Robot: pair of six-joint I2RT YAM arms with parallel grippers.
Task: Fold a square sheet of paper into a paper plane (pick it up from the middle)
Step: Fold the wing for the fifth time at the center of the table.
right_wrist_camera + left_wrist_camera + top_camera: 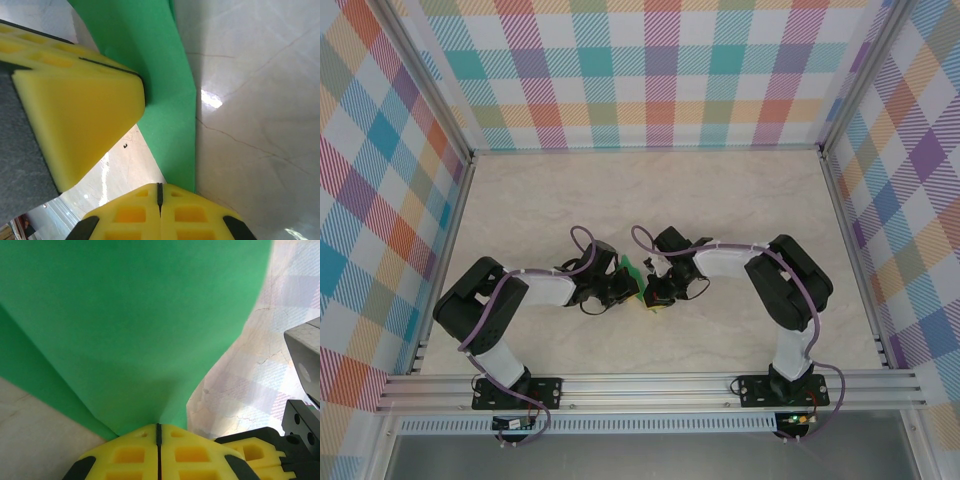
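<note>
Pinching the green sheet [628, 268] from both sides, mid-bench.
Nearest, pressing left fingers [130, 456] closed tight on one edge and right fingers [192, 216] closed tight on a creased strip; holding it between the two wrists, close together, over the pale marbled bench [720, 200]; beyond, facing checked walls [650, 70].

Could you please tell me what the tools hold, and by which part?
Both are shut on the green paper: the left tool pinches one edge, the right tool a narrow end.
</note>
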